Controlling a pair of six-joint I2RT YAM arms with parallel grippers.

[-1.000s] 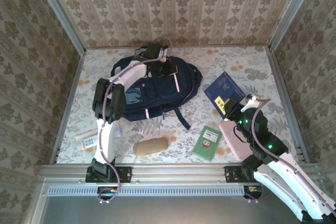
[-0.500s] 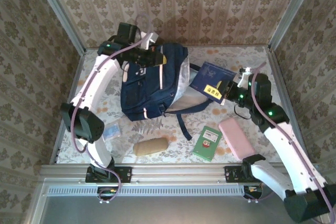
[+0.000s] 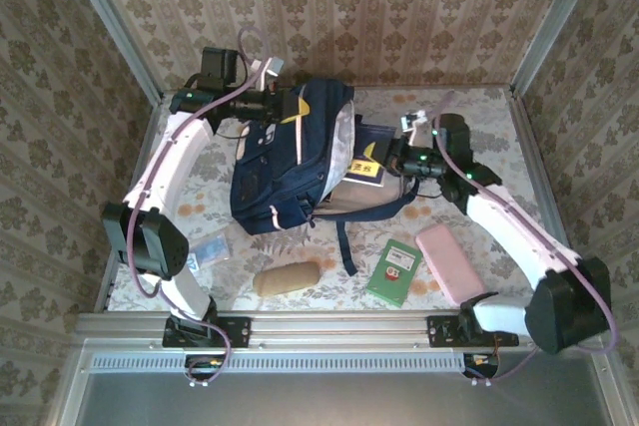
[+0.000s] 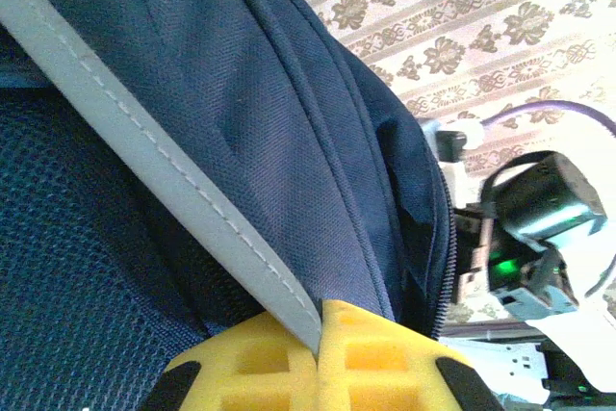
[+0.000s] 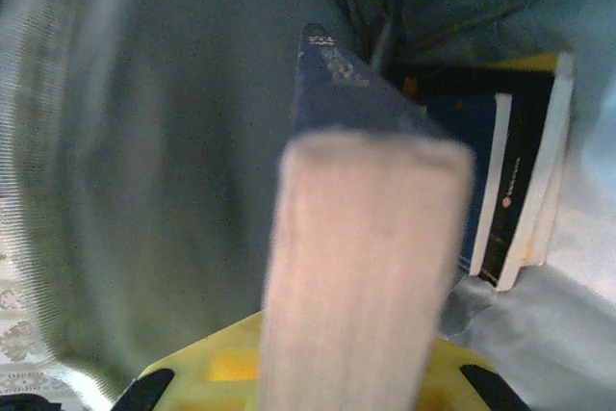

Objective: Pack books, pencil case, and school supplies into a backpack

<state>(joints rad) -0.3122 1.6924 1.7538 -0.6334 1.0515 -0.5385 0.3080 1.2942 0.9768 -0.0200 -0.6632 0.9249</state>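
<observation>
Backpack (image 3: 272, 175) fabric is clamped in the left tool (image 4: 319, 339), a navy book (image 5: 337, 93) in the right tool (image 5: 313, 372).

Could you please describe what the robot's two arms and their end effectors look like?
Both the left arm and the right arm have white links joined by bulky black joints, with a purple cable running along each. The left end effector and the right end effector are black, with yellow gridded pads on the fingers. Small green lights glow on the right arm's wrist.
</observation>
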